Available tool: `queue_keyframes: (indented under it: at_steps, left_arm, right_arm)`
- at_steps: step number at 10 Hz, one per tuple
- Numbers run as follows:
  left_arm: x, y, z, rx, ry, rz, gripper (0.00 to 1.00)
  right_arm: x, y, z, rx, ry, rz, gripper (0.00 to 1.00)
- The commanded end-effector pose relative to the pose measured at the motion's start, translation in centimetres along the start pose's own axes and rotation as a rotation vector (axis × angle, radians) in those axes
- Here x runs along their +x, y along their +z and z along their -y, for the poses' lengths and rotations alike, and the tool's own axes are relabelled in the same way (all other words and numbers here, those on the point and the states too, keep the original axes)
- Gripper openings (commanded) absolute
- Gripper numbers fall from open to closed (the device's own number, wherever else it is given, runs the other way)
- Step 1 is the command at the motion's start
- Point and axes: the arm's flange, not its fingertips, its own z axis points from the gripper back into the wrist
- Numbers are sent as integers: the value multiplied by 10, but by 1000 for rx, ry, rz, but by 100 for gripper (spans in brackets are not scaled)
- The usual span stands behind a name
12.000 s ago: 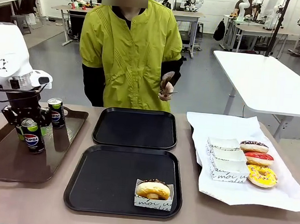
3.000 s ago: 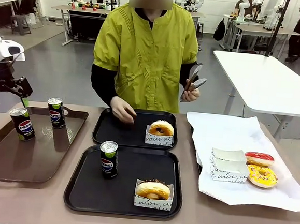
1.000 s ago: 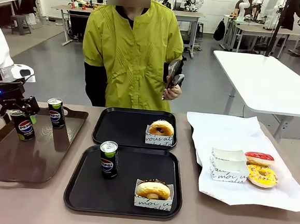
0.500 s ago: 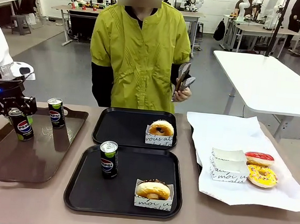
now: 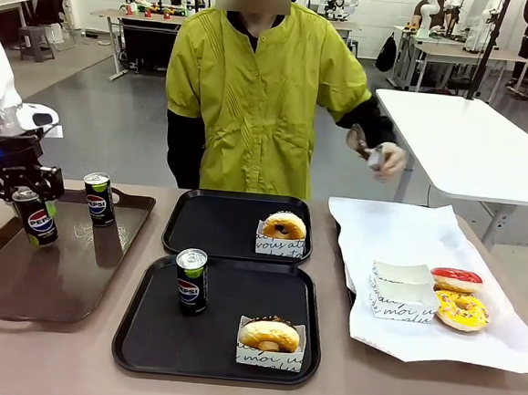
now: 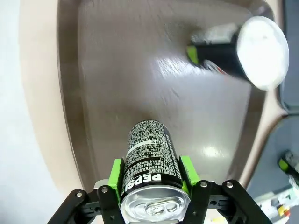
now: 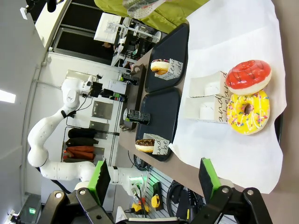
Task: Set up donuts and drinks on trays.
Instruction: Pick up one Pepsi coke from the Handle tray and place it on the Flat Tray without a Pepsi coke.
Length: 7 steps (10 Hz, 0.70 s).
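A Pepsi can [image 5: 35,220] is clamped near its top in the left jaws, the green pads [image 6: 116,171] pressed against both its sides, over the glossy brown tray [image 5: 18,297]. A second can [image 5: 97,198] stands near it on that tray. On the bench [image 5: 59,364], the near black tray [image 5: 148,339] holds a third can [image 5: 191,281] and a chocolate donut [image 5: 270,333] in its paper tray. The far black tray [image 5: 206,234] holds another boxed donut [image 5: 283,226]. The right jaws stand wide apart, holding nothing, off to the side of the white paper sheet [image 7: 243,28] with a red donut [image 7: 247,76] and a yellow donut [image 7: 247,112].
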Motion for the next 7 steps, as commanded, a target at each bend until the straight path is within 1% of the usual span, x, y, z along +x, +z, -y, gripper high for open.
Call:
queue_keyframes:
  at_steps: [1, 3, 4, 5, 6, 7]
  left_arm:
    - [-53, 64, 22, -2, -22, -52, 0]
    - [-89, 105, 32, 52, -40, -52, 0]
    - [-109, 119, 34, 56, -57, -53, 0]
    - [-132, 134, 34, 30, -83, -46, 0]
    - [-144, 141, 32, 9, -83, -11, 0]
    - [-144, 144, 29, -11, -35, 37, 0]
  right_arm:
    - [0, 0, 0, 11, 5, 2, 100]
    - [0, 0, 0, 11, 5, 2, 100]
    - [0, 0, 0, 11, 5, 2, 100]
    - [0, 0, 0, 11, 5, 2, 100]
    - [0, 0, 0, 11, 5, 2, 100]
    - [0, 0, 0, 11, 5, 2, 100]
